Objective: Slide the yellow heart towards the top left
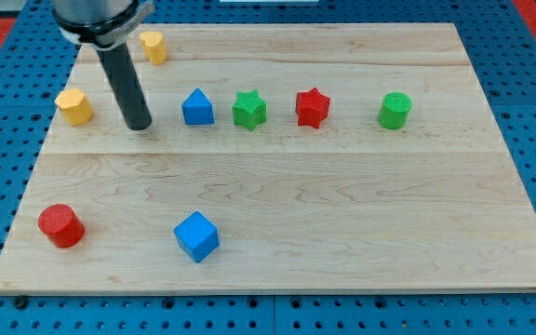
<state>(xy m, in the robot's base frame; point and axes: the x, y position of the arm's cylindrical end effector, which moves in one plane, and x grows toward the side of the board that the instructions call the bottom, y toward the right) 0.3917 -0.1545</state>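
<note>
The yellow heart (154, 46) lies near the top left of the wooden board (342, 195), just right of the rod's upper part. My tip (140, 126) rests on the board well below the heart and slightly to its left, not touching it. The tip stands between a yellow pentagon-like block (74, 106) to its left and a blue triangle-like block (197, 108) to its right, apart from both.
A green star (248, 110), a red star (312, 108) and a green cylinder (395, 110) continue the row to the right. A red cylinder (60, 225) and a blue cube (196, 235) lie near the view's bottom left. Blue pegboard surrounds the board.
</note>
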